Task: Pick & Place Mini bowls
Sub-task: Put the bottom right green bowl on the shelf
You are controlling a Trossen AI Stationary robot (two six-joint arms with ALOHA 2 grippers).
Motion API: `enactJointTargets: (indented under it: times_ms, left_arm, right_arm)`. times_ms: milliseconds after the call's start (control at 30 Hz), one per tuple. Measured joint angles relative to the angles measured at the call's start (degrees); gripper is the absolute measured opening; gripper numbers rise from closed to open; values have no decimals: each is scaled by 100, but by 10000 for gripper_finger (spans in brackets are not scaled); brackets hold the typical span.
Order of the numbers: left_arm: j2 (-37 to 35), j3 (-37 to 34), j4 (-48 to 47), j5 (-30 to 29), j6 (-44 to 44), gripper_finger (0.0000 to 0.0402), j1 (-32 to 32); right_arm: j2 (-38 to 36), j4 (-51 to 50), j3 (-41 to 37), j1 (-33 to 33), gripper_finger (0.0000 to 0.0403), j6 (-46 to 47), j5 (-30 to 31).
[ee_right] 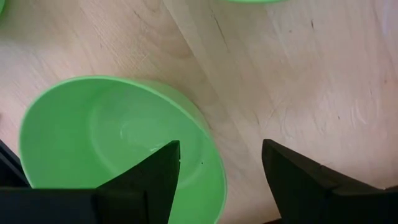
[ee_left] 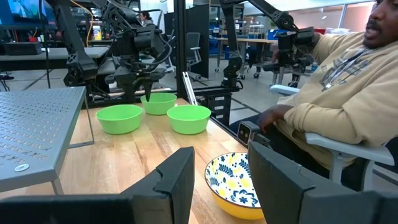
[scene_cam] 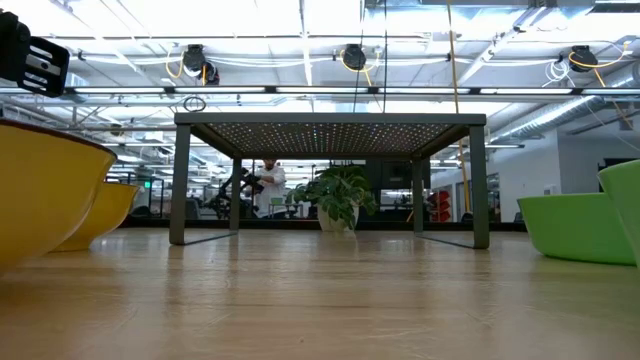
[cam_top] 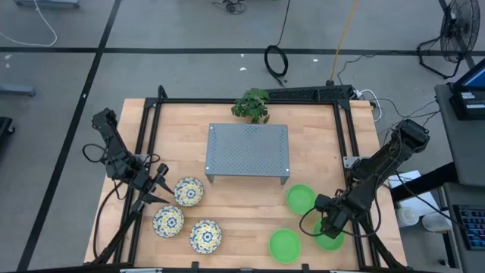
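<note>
Green plastic fills our right wrist view: the right gripper [ee_right: 221,165] hangs with jaws spread astride the rim of the plain bright green mini bowl [cam_top: 330,238] at the table's right front corner. We judge this the grasp step — next, lower and close. The left gripper [ee_left: 221,180], open, waits beside the floral bowls [cam_top: 189,191].

Perforated grey stand [cam_top: 248,152] mid-table (potted plant [cam_top: 252,105] just behind it).
</note>
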Motion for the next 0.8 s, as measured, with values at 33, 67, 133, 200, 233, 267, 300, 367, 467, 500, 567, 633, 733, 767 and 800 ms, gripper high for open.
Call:
enactJointTargets:
  times_ms: [33,67,133,200,233,267,300,367,467,500,567,633,733,767,800]
  left_arm:
    - [0,0,0,0,-2,152,2]
    - [0,0,0,0,-2,152,1]
    - [0,0,0,-1,-2,152,2]
    - [0,0,0,0,-2,152,1]
    - [2,0,0,0,-2,152,0]
    - [0,0,0,0,-1,152,2]
    - [0,0,0,-1,-2,152,0]
    - [1,0,0,-1,-1,152,2]
    - [2,0,0,0,-2,152,2]
    - [0,0,0,0,-2,152,2]
    - [1,0,0,0,-2,152,0]
    - [0,0,0,0,-2,152,0]
    - [2,0,0,-2,-2,152,2]
    - [0,0,0,0,-2,152,0]
    - [0,0,0,0,-2,152,0]
  right_arm:
    - [0,0,0,0,215,0,0]
    - [0,0,0,0,215,0,0]
    - [0,0,0,0,215,0,0]
    - [0,0,0,0,215,0,5]
    - [0,-4,0,0,215,0,11]
    - [0,-4,0,0,215,0,23]
    - [0,-10,0,0,215,0,26]
    - [2,-31,0,0,215,0,26]
    - [2,-37,0,0,215,-3,26]
    - [2,-37,0,0,215,-4,26]
    - [2,-37,0,0,215,-7,27]
    - [2,-37,0,0,215,-10,28]
    - [2,-37,0,1,213,-15,47]
    - [2,-37,0,2,209,-17,89]
    - [2,-35,0,2,205,-19,131]
